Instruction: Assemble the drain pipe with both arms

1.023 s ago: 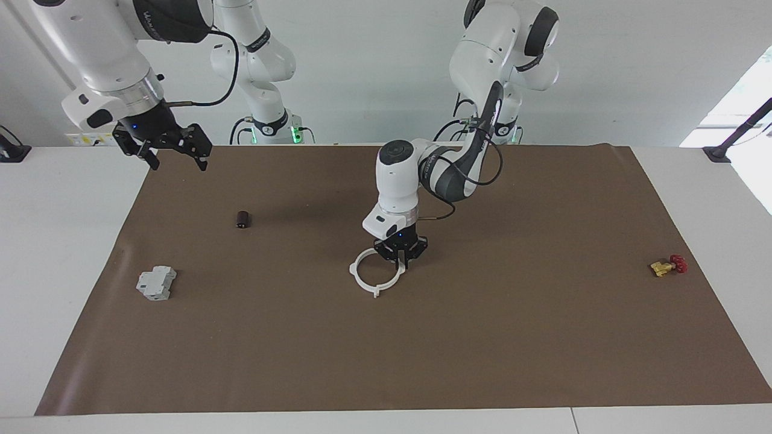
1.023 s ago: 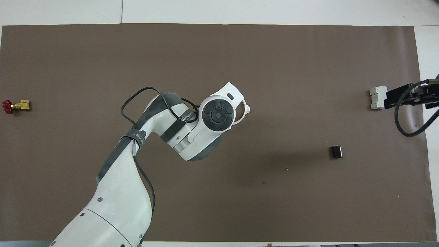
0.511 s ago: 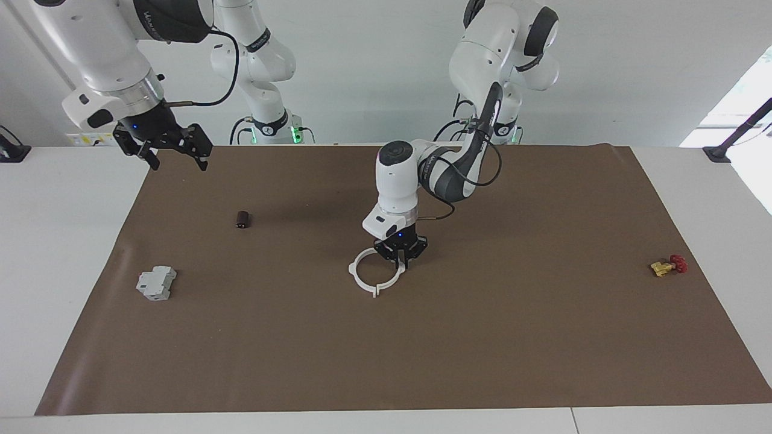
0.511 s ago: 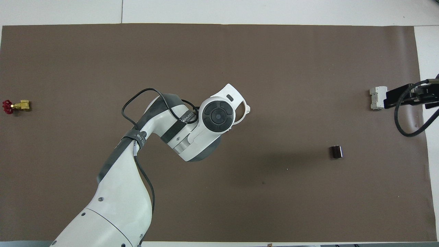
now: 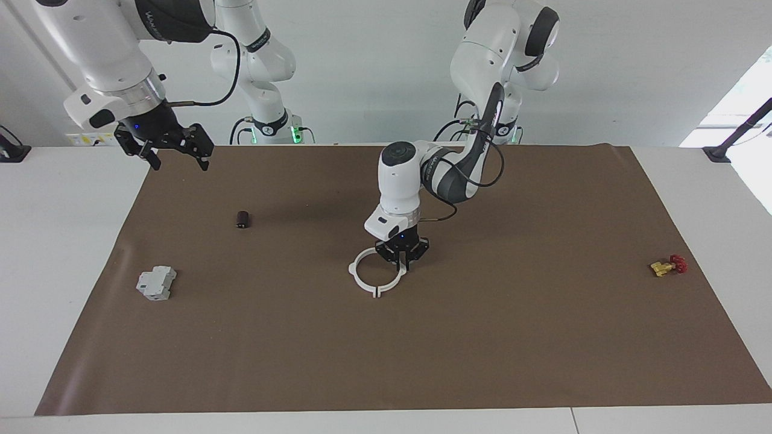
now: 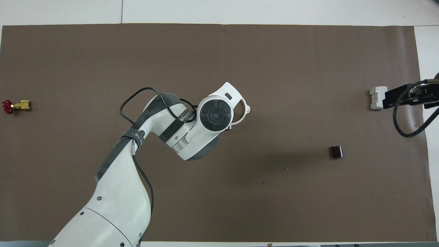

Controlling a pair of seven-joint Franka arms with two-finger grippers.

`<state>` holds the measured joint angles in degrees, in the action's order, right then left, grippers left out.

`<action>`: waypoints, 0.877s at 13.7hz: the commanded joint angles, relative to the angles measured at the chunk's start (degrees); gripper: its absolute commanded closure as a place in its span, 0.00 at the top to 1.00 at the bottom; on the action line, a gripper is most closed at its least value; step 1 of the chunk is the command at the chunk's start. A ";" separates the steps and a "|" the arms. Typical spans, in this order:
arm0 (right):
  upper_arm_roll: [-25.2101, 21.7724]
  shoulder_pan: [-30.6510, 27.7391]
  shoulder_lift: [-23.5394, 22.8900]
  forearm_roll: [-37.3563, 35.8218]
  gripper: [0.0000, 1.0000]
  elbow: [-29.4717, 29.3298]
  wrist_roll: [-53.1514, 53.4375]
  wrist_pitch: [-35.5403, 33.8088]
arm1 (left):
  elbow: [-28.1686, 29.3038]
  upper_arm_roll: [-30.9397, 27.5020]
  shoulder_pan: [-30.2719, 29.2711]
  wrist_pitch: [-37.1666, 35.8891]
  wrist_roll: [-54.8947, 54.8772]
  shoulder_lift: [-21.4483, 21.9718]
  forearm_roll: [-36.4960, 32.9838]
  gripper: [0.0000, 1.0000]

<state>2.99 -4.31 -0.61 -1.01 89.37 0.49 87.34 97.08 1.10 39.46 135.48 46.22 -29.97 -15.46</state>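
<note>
The drain pipe (image 5: 365,283) lies as a closed white ring of two half-ring pieces on the brown mat (image 5: 482,337) in the middle of the table. My left gripper (image 5: 403,263) points straight down at the ring's rim on the side toward the left arm's end. In the overhead view my left wrist (image 6: 215,115) covers that gripper and most of the ring (image 6: 244,112). My right gripper (image 5: 179,158) is open and empty, raised over the mat's edge at the right arm's end, where that arm waits.
A grey blocky part (image 5: 156,283) and a small dark cylinder (image 5: 242,219) lie on the mat toward the right arm's end. A small brass valve with a red handle (image 5: 668,265) lies toward the left arm's end. In the overhead view the right gripper (image 6: 408,96) shows beside the grey part (image 6: 376,98).
My left gripper has barely moved. The ring has stayed in place. The right arm has barely moved.
</note>
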 commanded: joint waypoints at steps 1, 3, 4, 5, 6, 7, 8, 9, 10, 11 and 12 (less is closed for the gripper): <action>0.17 -0.43 0.00 0.57 1.00 -0.16 -1.55 -0.41 | 1.09 -0.48 0.44 1.19 0.37 0.62 0.79 0.00; 0.17 -0.35 0.00 0.57 1.00 -0.16 -1.55 -0.41 | 1.00 -0.48 0.53 1.19 0.37 0.62 0.70 0.00; 0.17 -0.35 0.00 0.57 1.00 -0.16 -1.55 -0.33 | 1.00 -0.48 0.53 1.28 0.37 0.62 0.70 0.00; 0.17 -0.43 0.00 0.57 1.00 -0.16 -1.55 -0.41 | 1.00 -0.48 0.53 1.63 0.37 0.62 0.70 0.00; 0.17 -0.35 0.00 0.57 1.00 -0.16 -1.55 -0.41 | 1.00 -0.48 0.62 1.89 0.37 0.62 0.70 0.00; 0.17 -0.35 0.00 0.57 1.00 -0.16 -1.55 -0.41 | 1.00 -0.48 0.71 2.15 0.37 0.53 0.70 0.00; 0.17 -0.35 0.08 0.57 1.00 -0.16 -1.55 -0.41 | 1.09 -0.48 0.71 2.16 0.37 0.62 0.70 0.00; 0.17 -0.35 0.00 0.57 1.00 -0.16 -1.55 -0.33 | 1.09 -0.48 0.71 2.16 0.37 0.53 0.70 0.00; 0.17 -0.35 0.00 0.57 1.00 -0.16 -1.55 -0.33 | 1.18 -0.48 0.71 2.16 0.37 0.62 0.70 0.00; 0.17 -0.35 0.08 0.57 1.00 -0.16 -1.55 -0.33 | 1.18 -0.48 0.71 2.16 0.37 0.62 0.70 0.00; 0.17 -0.35 0.00 0.57 1.00 -0.16 -1.55 -0.33 | 1.18 -0.48 0.71 2.16 0.37 0.62 0.70 0.10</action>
<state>2.99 -4.31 -0.61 -1.01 89.37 0.49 87.34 97.10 1.16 39.57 136.43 46.22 -29.97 -15.46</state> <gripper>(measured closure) 0.000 0.806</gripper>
